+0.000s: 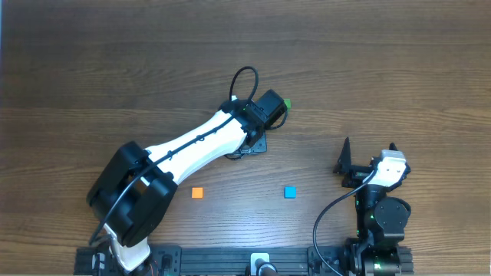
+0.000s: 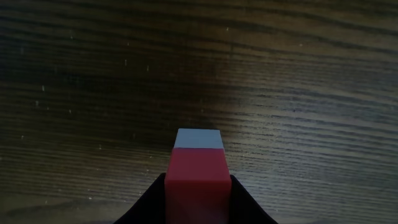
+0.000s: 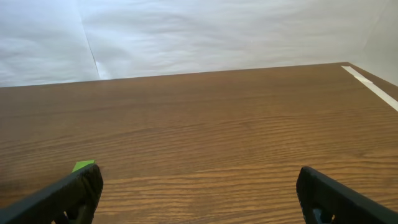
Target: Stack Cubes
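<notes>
Cubes first, top view: the orange cube (image 1: 198,192) and the blue cube (image 1: 290,192) sit apart near the bench's (image 1: 92,61) arm-side edge. Orange is left of mid, blue is right of mid, and nothing touches them. The green cube (image 1: 287,103) peeks out just beside the left gripper (image 1: 268,109), about mid bench. The right gripper (image 1: 368,149) sits by the right end of the arm-side edge w/ its fingers spread, prob. so it's out of the way.

Left wrist view: the left gripper (image 2: 198,196) squeezes a red cube (image 2: 198,174) from both sides, so it can't slip. The cube under it looks pale grey. Bare wood lies past it. Can't tell if the red cube is up in the air or down on the bench.

Right wrist view: the right gripper (image 3: 202,199) is wide apart w/ nothing btw its fingers. A bit of the green cube (image 3: 84,165) shows past one finger, well away.

My guess: red is let go on grey next, b/c grey is the nearest cube.
</notes>
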Controlling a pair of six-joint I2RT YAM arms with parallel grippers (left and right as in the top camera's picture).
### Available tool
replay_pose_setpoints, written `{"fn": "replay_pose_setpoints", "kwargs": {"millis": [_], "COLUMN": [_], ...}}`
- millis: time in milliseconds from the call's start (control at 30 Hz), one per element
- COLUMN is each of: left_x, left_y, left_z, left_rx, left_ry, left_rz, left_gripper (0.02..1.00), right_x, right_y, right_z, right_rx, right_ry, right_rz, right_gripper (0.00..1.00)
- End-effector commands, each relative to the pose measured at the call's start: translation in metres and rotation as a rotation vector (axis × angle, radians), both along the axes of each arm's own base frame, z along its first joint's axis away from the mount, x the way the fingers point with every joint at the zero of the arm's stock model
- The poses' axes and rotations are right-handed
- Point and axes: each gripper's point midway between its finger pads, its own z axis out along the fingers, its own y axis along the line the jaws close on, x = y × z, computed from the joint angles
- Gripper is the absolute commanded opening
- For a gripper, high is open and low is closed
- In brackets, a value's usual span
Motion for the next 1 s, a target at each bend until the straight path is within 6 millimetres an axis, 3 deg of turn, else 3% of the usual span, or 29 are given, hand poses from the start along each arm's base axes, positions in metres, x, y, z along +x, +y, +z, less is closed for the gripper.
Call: {"fn": "replay_pose_setpoints", "kwargs": {"millis": [33, 167, 300, 367, 500, 600, 700, 767, 1000], "left_x": [-0.003, -0.003, -0.003, -0.003, -0.003, -0.003, -0.002, 0.001, 0.006], "left_y": [0.003, 0.003, 0.003, 0.003, 0.003, 0.003, 0.002, 0.001, 0.011], "left_z": [-0.010, -0.010, -0.010, -0.010, -0.010, -0.010, -0.005, 0.010, 0.099], "left_rx": [0.015, 0.015, 0.015, 0.016, 0.016, 0.016, 0.005, -0.024, -0.178], "left_ry": [0.020, 0.020, 0.021, 0.021, 0.021, 0.021, 0.010, -0.018, -0.172], "left_rz": [0.016, 0.016, 0.016, 0.016, 0.016, 0.016, 0.016, 0.019, 0.058], "left_gripper": [0.102, 0.159, 0.303, 0.430, 0.812, 1.000, 1.000, 1.000, 1.000], "right_x": [0.000, 0.000, 0.000, 0.000, 0.000, 0.000, 0.000, 0.000, 0.000], "right_y": [-0.003, -0.003, -0.003, -0.003, -0.003, -0.003, -0.003, -0.003, -0.003], "right_z": [-0.004, -0.004, -0.004, -0.004, -0.004, -0.004, -0.004, -0.004, -0.004], "right_rx": [-0.002, -0.002, -0.002, -0.002, -0.002, -0.002, -0.002, -0.002, -0.002], "right_ry": [0.007, 0.007, 0.007, 0.007, 0.007, 0.007, 0.007, 0.007, 0.007], "right_rz": [-0.015, -0.015, -0.015, -0.015, -0.015, -0.015, -0.015, -0.015, -0.015], "right_gripper": [0.991, 0.993, 0.993, 0.993, 0.993, 0.991, 0.991, 0.991, 0.993]}}
